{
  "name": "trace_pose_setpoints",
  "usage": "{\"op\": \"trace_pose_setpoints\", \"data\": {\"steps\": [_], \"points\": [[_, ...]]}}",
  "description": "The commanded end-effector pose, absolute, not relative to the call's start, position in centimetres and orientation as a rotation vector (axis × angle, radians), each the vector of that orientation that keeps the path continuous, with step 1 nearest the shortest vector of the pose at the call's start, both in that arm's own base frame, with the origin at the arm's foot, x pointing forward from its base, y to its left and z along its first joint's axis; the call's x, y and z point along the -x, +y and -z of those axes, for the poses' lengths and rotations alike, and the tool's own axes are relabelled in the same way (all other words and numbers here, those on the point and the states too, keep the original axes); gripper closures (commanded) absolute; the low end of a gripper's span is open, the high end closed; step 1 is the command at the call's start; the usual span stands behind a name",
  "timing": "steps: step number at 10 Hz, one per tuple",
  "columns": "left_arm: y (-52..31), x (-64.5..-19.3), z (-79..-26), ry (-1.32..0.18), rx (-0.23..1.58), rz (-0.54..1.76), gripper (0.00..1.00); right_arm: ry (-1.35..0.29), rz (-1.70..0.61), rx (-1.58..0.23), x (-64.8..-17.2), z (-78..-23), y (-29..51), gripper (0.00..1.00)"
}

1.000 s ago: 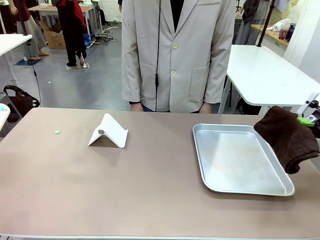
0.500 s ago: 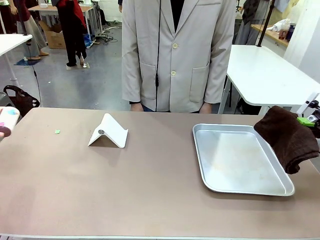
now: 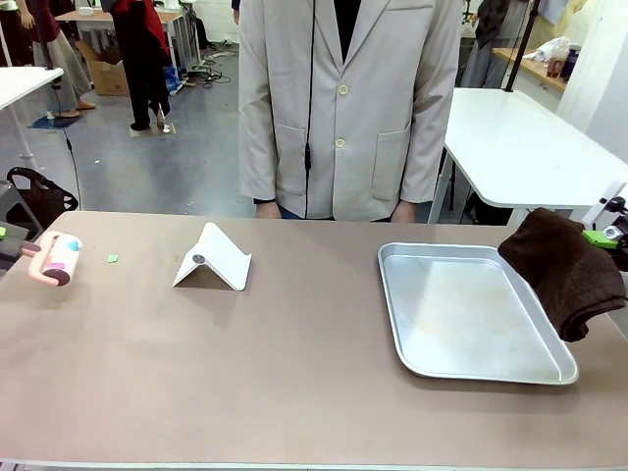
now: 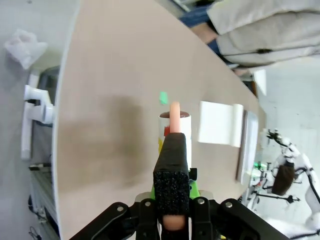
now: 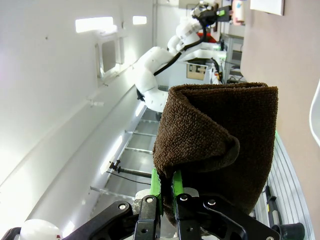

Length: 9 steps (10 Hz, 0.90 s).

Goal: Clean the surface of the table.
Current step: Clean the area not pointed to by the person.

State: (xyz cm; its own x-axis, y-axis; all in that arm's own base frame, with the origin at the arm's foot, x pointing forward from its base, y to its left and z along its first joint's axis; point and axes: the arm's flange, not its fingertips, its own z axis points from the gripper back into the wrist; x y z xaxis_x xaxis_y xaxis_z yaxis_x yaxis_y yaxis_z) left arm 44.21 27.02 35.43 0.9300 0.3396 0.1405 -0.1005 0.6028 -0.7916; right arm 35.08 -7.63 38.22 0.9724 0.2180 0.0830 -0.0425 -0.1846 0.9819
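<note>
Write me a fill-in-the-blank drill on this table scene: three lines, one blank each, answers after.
1. The lint roller is gripped by its pink handle in the ____ gripper.
2. The right gripper is shut on a folded ____ towel, at the edge of the metal tray.
3. A small ____ scrap lies on the table between the roller and the white stand.

Missing words: left; brown; green

**Left gripper** (image 4: 173,150): comes in low at the left margin of the front view. The jaws are closed on the pink handle of a lint roller (image 3: 57,258). In the wrist view, the fingers (image 4: 172,170) sit tight against the handle.

**Right gripper** (image 5: 166,182): stands at the right margin of the front view. The jaws are closed on a folded brown cloth (image 3: 564,270), which hangs from them. The green pads (image 5: 157,184) pinch the fold.
</note>
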Motion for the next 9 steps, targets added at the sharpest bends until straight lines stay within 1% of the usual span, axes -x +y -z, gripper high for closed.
{"op": "trace_pose_setpoints", "data": {"steps": [1,3,9], "points": [[27.6,-46.7,-34.7,-0.247,0.864,-0.311,0.78,0.125,-0.242,-1.737,-34.9,-38.7,-7.8,1.0],[27.7,-48.2,-33.9,-0.258,0.836,-0.352,0.78,0.125,-0.242,-1.737,-34.9,-38.7,-7.8,1.0],[27.8,-49.0,-34.1,-0.321,0.857,-0.365,0.78,0.125,-0.242,-1.737,-34.9,-38.7,-7.8,1.0]]}}
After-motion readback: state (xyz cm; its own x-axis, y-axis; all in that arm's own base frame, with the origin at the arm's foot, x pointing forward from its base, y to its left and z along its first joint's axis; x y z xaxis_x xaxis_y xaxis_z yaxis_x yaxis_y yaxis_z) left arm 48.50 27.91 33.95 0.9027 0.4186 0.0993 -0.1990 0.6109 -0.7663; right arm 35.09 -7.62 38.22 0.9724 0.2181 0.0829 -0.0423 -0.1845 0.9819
